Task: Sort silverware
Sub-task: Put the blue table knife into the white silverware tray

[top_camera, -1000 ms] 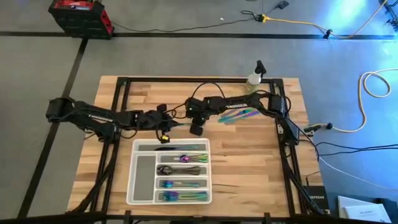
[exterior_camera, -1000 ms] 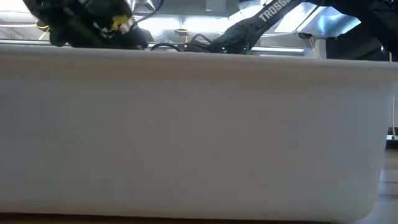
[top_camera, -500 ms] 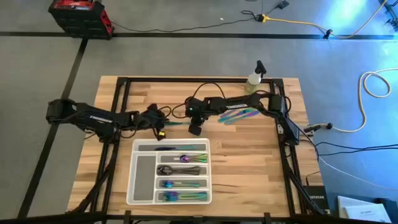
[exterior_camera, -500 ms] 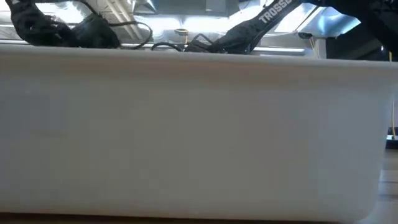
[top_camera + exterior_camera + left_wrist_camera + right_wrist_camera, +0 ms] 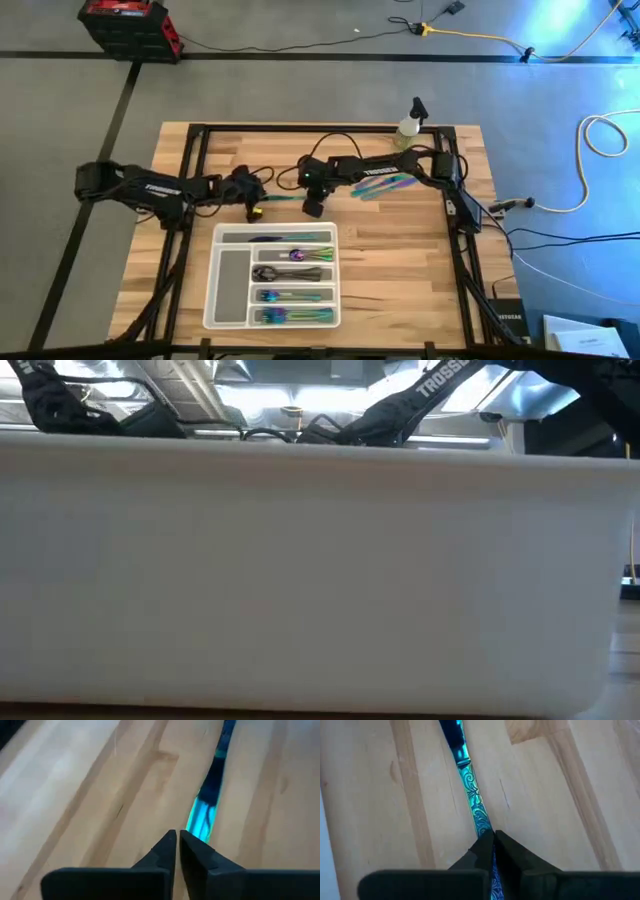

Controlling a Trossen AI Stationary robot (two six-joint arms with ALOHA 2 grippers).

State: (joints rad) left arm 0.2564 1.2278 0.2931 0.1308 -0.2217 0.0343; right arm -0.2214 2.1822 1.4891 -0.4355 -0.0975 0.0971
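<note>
Iridescent knife [image 5: 470,790] lay on table [image 5: 400,250], upper centre of high view, between grippers. Right gripper [image 5: 493,842] clamped on handle end. Left gripper [image 5: 177,845] at other end, fingers together. Sorted silverware [image 5: 295,273] in tray [image 5: 228,290], lower centre.

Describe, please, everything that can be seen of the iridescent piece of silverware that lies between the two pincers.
The iridescent piece is a slim metal utensil, teal and blue, with an engraved scroll pattern along its handle. It lies flat on the wooden table, between the two arms and just beyond the white tray. The right pincer is shut on one end. The left pincer is shut, its tips at the other, glowing teal end; whether it grips that end cannot be told. Its blade is visible, so it is a knife, not a fork or spoon.
</note>
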